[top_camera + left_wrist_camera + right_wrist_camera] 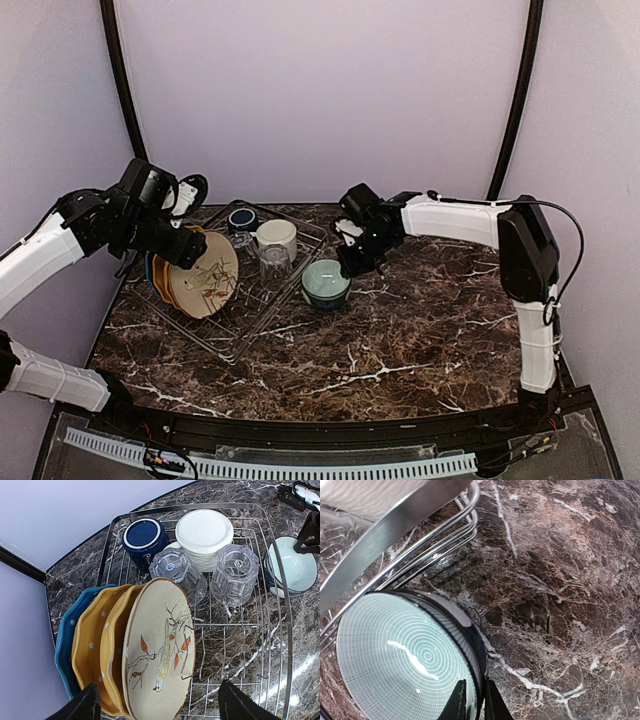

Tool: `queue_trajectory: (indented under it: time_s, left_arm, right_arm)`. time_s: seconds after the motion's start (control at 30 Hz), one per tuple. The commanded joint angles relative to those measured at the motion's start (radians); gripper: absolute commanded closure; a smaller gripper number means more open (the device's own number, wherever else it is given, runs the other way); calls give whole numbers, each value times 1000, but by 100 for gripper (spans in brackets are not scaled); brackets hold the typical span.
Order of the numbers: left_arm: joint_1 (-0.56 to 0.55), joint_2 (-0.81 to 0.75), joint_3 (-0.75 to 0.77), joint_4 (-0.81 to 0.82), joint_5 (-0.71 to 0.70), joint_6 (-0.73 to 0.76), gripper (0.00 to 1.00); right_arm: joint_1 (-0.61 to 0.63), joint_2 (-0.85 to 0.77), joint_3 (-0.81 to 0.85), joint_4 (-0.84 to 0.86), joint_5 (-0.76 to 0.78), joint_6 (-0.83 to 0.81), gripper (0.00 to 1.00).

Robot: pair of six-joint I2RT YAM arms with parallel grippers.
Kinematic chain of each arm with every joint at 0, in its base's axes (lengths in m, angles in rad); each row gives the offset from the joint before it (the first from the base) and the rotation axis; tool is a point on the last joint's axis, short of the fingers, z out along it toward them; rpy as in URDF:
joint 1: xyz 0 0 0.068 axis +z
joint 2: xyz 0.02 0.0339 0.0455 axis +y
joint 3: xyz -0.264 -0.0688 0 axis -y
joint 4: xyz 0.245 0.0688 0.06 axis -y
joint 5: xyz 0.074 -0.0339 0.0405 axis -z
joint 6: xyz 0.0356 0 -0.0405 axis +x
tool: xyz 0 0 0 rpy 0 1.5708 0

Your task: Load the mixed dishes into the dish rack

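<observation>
The silver wire dish rack (262, 308) holds a blue dotted plate (62, 640), two mustard-yellow plates (89, 645) and the cream leaf-patterned plate (160, 650), all on edge, plus a dark blue mug (144, 536), a cream mug (204, 532) and two clear ribbed glasses (177, 570). My left gripper (157, 707) is open, its fingers wide on either side of the leaf plate (210, 275) without touching it. The pale-teal bowl (325, 283) is just outside the rack's right rim. My right gripper (476, 702) is shut on the bowl's (405, 660) rim.
The rack's thick rim wire (395, 525) runs close behind the bowl. Dark marble tabletop (420, 330) stretches right of and in front of the rack. White walls close in the back and sides.
</observation>
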Motion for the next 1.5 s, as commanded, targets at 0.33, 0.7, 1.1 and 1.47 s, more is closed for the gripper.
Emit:
queue_trajectory:
  time_s: [0.33,0.7,1.1,1.47]
  left_arm:
    - [0,-28,-12,54,57,2,12]
    - [-1,-54,-85,275,424,-175,1]
    - [-62,109,-210,754,808,-555,1]
    - [-96,236,-272,954,903,-728,1]
  right_arm:
    - [23,-82,51,-85,132,-16,100]
    - [26,-324,-76,0,87,-51,100]
    - [82,-453,-199,243,-153,-56,100]
    - [92,-490,-266,377,-293,-33,100]
